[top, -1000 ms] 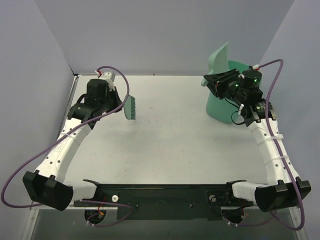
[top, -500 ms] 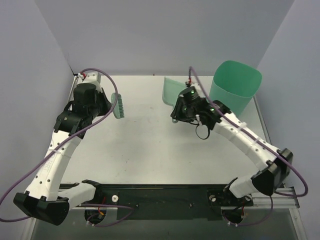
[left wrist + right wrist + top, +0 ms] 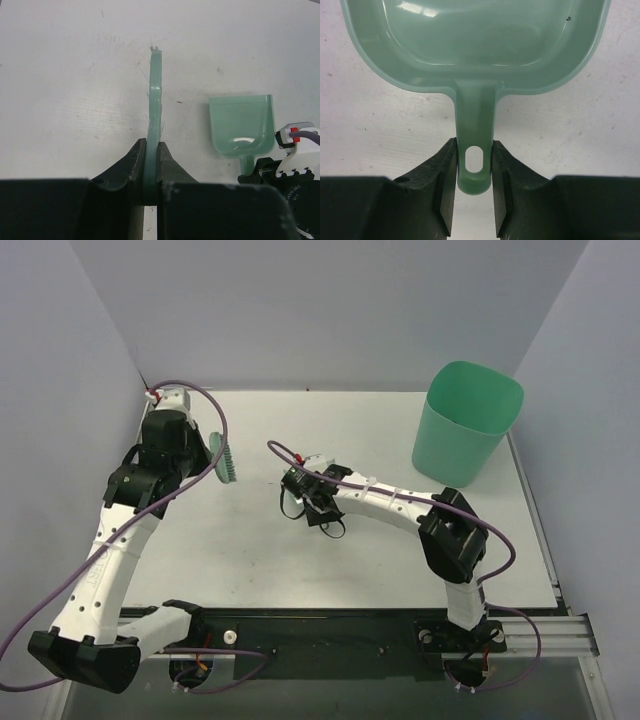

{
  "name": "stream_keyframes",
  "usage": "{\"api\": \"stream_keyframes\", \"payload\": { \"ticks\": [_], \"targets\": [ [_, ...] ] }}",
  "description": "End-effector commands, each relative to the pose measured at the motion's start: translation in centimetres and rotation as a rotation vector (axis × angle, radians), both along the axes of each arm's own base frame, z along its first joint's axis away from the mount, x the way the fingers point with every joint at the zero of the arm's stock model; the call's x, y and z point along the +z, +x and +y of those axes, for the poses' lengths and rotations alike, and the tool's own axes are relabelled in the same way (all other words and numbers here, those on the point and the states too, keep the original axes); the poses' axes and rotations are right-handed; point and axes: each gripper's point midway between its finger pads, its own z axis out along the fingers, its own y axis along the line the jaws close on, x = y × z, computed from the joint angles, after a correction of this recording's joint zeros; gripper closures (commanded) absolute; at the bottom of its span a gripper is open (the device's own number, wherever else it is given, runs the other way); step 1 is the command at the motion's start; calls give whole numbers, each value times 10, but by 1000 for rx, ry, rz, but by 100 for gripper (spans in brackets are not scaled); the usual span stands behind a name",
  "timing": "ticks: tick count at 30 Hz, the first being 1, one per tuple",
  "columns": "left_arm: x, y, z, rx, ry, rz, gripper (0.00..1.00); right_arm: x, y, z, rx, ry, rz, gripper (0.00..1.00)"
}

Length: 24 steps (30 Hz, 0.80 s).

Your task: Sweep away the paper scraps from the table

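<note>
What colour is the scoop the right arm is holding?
Pale mint green; the scoop shows best in the right wrist view.

Bright, even overhead light fills all three views, each sharp. The white table [image 3: 250, 550] carries only faint, soft shadows beneath the arms [image 3: 112, 558]. Small glare spots sit far left inside the dustpan [image 3: 475, 40]; the brush [image 3: 155, 100] edge reads crisp

One white table [image 3: 300, 560] is carrying the lot. Two robot arms are reaching over it: one left arm [image 3: 115, 545], one right arm [image 3: 385, 502]. Two pincers are showing too, the left pincer [image 3: 151, 145] and the right pincer [image 3: 473, 145]. Three green things are showing, one of each kind: one hand brush [image 3: 155, 95], one dustpan [image 3: 475, 40] and one tall bin [image 3: 468, 425].
</note>
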Motion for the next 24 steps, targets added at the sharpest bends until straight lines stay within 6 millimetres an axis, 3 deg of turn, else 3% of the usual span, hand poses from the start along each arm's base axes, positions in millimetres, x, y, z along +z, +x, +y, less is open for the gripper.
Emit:
{"api": "stream_keyframes", "payload": {
  "ticks": [1,2,6,9,10,13,16,17,18,19,20,21,22,24],
  "targets": [
    [12,9,-3,8,-34,-29,100,12,12,0,13,-49,-63,86],
    [10,11,-5,10,-48,-24,100,11,10,1,18,-42,-61,74],
    [0,20,-17,8,-110,3,100,11,6,5,43,2,-55,50],
    [0,27,-26,0,-163,2,100,14,1,2,54,28,-56,39],
    [2,29,-29,1,-192,-11,100,23,1,1,57,50,-72,36],
    [0,34,-45,-29,-281,-14,100,34,1,-11,38,72,-111,32],
    [-5,43,-66,-67,-403,-31,100,71,10,-40,-52,102,-227,31],
    [-8,43,-74,-89,-446,-20,100,74,13,-54,-90,99,-248,30],
    [-10,48,-80,-86,-500,-33,99,96,15,-66,-133,133,-306,30],
    [-18,48,-88,-91,-560,-14,99,95,19,-84,-178,117,-321,29],
    [-19,54,-96,-113,-596,-30,99,107,22,-105,-238,132,-364,29],
    [-31,53,-104,-115,-653,1,99,121,22,-116,-265,163,-394,28],
    [-30,59,-114,-138,-680,-20,99,120,25,-132,-299,147,-401,28],
    [-49,63,-126,-141,-718,6,99,127,26,-153,-341,149,-419,28]
  ]
}}
